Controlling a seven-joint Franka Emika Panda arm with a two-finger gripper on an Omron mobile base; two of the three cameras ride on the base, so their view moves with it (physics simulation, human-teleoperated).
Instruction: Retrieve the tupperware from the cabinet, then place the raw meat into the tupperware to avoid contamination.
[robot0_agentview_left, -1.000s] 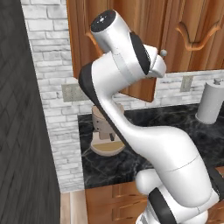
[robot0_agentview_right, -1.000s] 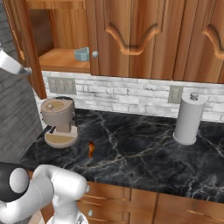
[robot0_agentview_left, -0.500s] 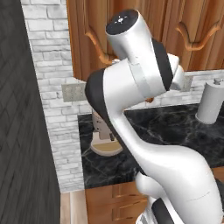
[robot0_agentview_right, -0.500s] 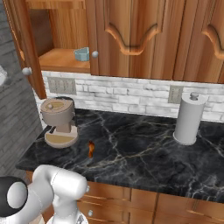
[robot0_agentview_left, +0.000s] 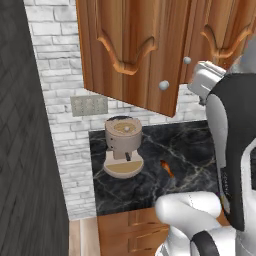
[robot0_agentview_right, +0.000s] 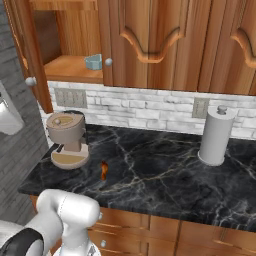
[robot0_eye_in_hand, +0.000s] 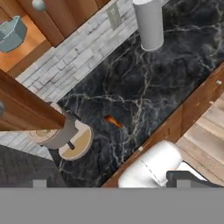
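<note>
- cabinet (robot0_agentview_right: 150, 45) left door swung open toward the room; its edge juts out over the coffee machine (robot0_agentview_right: 68, 139), so room above the machine is tight
- tupperware (robot0_agentview_right: 93, 62) sits at the front right of the open shelf, just beside the closed door's edge
- raw meat (robot0_agentview_right: 104, 170) lies on the dark counter (robot0_agentview_right: 165, 175), near the machine's base but apart from it, open marble all around
- paper towel roll (robot0_agentview_right: 216, 136) stands far right by the wall, well apart
- gripper jaw tips visible at the bottom of the hand view; they stand spread wide, holding nothing seen
- vs half a second ago: arm has swung out of the left base view's centre, uncovering machine, meat and door
</note>
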